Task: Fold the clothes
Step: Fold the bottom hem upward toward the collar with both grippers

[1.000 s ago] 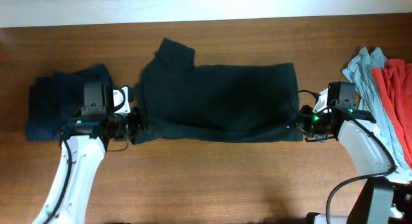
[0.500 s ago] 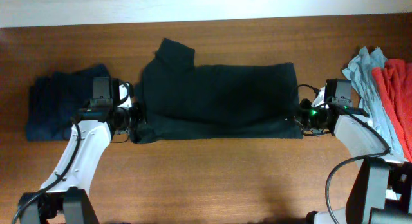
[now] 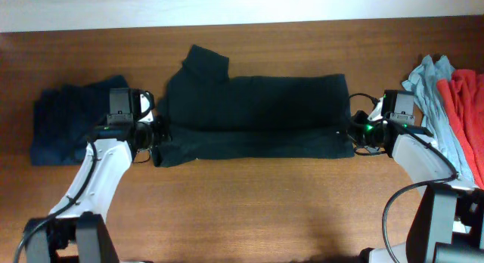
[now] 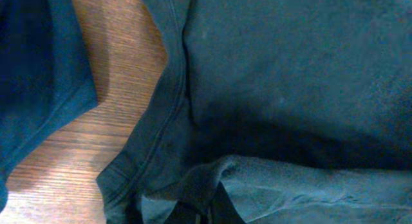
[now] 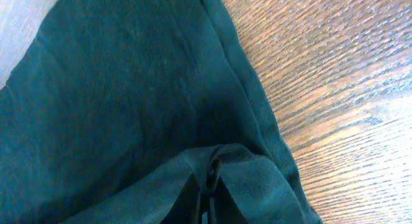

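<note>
A dark blue cloth lies folded at the left end of the table. Just beside it, the left gripper pinches tight the near left edge of the black shirt. The shirt lies spread in the middle. The right gripper pinches tight its near right corner. A grey-blue cloth and a red cloth lie piled far right.

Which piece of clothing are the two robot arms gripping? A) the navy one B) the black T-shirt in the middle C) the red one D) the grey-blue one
B: the black T-shirt stretches between both arms, and each wrist view shows jaws shut on a fold of its dark cloth; the navy garment, red garment and grey-blue garment lie off to the sides.
</note>
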Available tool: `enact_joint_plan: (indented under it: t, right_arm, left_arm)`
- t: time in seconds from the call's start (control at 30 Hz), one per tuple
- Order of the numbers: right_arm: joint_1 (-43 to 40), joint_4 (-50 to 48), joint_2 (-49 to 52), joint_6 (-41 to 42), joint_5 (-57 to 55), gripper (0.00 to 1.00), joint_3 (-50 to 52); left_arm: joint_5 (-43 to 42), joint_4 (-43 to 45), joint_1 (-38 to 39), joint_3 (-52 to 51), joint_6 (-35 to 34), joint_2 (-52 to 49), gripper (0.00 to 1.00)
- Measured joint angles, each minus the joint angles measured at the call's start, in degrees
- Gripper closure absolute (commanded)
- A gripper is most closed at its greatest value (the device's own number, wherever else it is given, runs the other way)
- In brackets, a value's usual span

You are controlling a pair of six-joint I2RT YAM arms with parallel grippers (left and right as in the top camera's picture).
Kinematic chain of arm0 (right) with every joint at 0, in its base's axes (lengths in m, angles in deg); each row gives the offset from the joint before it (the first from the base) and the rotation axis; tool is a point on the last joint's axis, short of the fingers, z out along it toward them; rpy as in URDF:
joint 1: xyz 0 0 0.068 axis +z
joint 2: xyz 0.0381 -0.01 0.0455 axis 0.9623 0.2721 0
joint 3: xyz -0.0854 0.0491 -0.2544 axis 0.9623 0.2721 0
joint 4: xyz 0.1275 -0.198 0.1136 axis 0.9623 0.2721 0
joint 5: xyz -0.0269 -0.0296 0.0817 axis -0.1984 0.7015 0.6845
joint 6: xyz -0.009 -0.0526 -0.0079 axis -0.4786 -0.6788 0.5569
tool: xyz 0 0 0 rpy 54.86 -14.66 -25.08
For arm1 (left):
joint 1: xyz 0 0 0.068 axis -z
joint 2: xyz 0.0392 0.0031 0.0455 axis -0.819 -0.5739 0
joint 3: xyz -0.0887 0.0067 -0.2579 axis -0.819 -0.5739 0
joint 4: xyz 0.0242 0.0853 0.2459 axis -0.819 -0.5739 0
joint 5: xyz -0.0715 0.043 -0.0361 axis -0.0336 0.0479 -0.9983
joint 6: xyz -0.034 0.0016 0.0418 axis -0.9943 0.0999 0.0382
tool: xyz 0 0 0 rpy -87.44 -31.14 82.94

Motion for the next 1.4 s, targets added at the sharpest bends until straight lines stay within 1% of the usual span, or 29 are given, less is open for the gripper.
enact_joint_plan:
  t: [0.03, 0.07, 0.1, 0.13, 0.17, 0.2, 0.23, 0.27, 0.37, 0.43, 0.57, 0.6, 0.63, 0.67, 0.7, 0.77, 0.8, 0.93, 1.0, 1.07, 1.1, 1.13, 1.17, 1.2, 1.23, 1.27, 1.3, 1.33, 1.4]
  right_arm:
    - [0.00, -0.13, 0.00, 0.04, 0.00, 0.92, 0.00]
    - [0.00, -0.17, 0.00, 0.31, 0.00, 0.72, 0.00]
    - [0.00, -0.22, 0.00, 0.13, 0.00, 0.55, 0.00]
    - [0.00, -0.35, 0.00, 0.48, 0.00, 0.39, 0.00]
    - [0.00, -0.81, 0.02, 0.57, -0.02, 0.25, 0.00]
    - [0.00, -1.14, 0.02, 0.52, -0.02, 0.18, 0.00]
    - [0.00, -1.27, 0.00, 0.55, 0.00, 0.16, 0.00]
    - [0.00, -1.22, 0.00, 0.76, -0.07, 0.14, 0.00]
    - [0.00, -0.81, 0.00, 0.63, -0.04, 0.12, 0.00]
    - [0.00, 0.79, 0.00, 0.66, 0.00, 0.12, 0.00]
    - [0.00, 6.19, 0.02, 0.55, 0.44, 0.11, -0.09]
    - [0.00, 8.37, 0.02, 0.52, 0.50, 0.11, -0.09]
    - [0.00, 9.68, 0.02, 0.48, 0.57, 0.11, -0.11]
    - [0.00, 11.19, 0.02, 0.39, 0.66, 0.11, -0.13]
    - [0.00, 11.87, 0.02, 0.39, 0.63, 0.11, -0.17]
    - [0.00, 15.32, 0.02, 0.35, 0.66, 0.11, -0.17]
    - [0.00, 15.96, 0.02, 0.37, 0.66, 0.11, -0.17]
    - [0.00, 18.36, 0.02, 0.35, 0.42, 0.11, -0.20]
    - [0.00, 19.02, 0.02, 0.37, -0.17, 0.10, -0.20]
    - [0.00, 19.19, 0.02, 0.37, -1.16, 0.11, -0.20]
    - [0.00, 19.10, 0.02, 0.35, -2.05, 0.11, -0.20]
    - [0.00, 19.06, 0.02, 0.35, -2.32, 0.11, -0.20]
    - [0.00, 18.97, 0.02, 0.35, -2.69, 0.13, -0.20]
    - [0.00, 18.73, 0.02, 0.28, -3.28, 0.18, -0.22]
    - [0.00, 18.56, 0.02, 0.26, -3.72, 0.22, -0.22]
    - [0.00, 18.18, 0.02, 0.20, -4.22, 0.28, -0.22]
    - [0.00, 17.94, 0.02, 0.11, -4.63, 0.35, -0.22]
    - [0.00, 17.55, 0.02, 0.15, -5.07, 0.39, -0.22]
    - [0.00, 16.72, 0.02, 0.00, -5.90, 0.45, -0.22]
  left_arm:
    - [0.00, 0.24, 0.00, 0.00, 0.00, -0.59, 0.96]
    - [0.02, 0.81, 0.00, 0.00, 0.00, -1.29, 0.93]
    - [0.02, 0.96, 0.00, 0.00, 0.02, -1.57, 0.85]
    - [0.04, 1.09, 0.00, 0.00, 0.13, -1.75, 0.71]
    - [0.07, 1.49, 0.00, 0.00, -0.04, -1.88, 0.44]
    - [0.28, 1.90, 0.00, 0.00, 0.22, -1.90, 0.20]
    - [0.68, 2.34, 0.00, 0.00, 0.37, -1.92, 0.07]
    - [1.14, 3.02, 0.00, 0.00, 0.42, -1.92, 0.01]
    - [2.56, 3.41, -0.02, 0.00, 0.42, -1.92, 0.01]
    - [3.06, 1.84, -0.28, 0.09, 0.42, -1.92, 0.01]
    - [3.19, -6.45, -2.12, 0.33, 0.44, -1.92, 0.01]
    - [3.19, -9.05, -2.80, 0.33, 0.44, -1.92, 0.03]
    - [3.21, -11.98, -3.52, 0.28, 0.46, -1.92, 0.11]
    - [3.21, -13.22, -3.91, 0.28, 0.76, -1.92, 0.29]
    - [3.21, -14.08, -4.07, 0.28, 1.29, -1.92, 0.34]
    - [3.19, -15.12, -3.96, 0.26, 3.08, -1.92, 0.35]
    - [3.21, -14.73, -3.87, 0.15, 3.69, -1.92, 0.36]
    - [4.04, -9.99, -3.82, -1.62, 5.79, -2.43, 0.49]
    - [4.33, -8.35, -3.82, -2.16, 6.36, -3.69, 0.52]
    - [4.48, -7.30, -3.82, -2.49, 7.13, -5.99, 0.58]
    - [4.52, -6.84, -3.82, -2.62, 7.54, -6.99, 0.66]
    - [4.55, -6.49, -3.82, -2.67, 7.87, -8.24, 0.67]
    - [4.50, -6.29, -3.82, -2.69, 7.96, -8.90, 0.70]
    - [4.70, -5.97, -3.82, -2.60, 8.44, -9.31, 0.75]
    - [4.72, -5.64, -3.82, -2.60, 8.57, -9.40, 0.76]
    - [4.68, -5.53, -3.82, -2.60, 8.81, -9.40, 0.78]
    - [4.68, -5.31, -3.82, -2.62, 8.90, -9.42, 0.80]
    - [4.68, -5.14, -3.82, -2.62, 8.96, -9.49, 0.80]
    - [4.68, -4.92, -3.82, -2.62, 8.96, -9.51, 0.80]
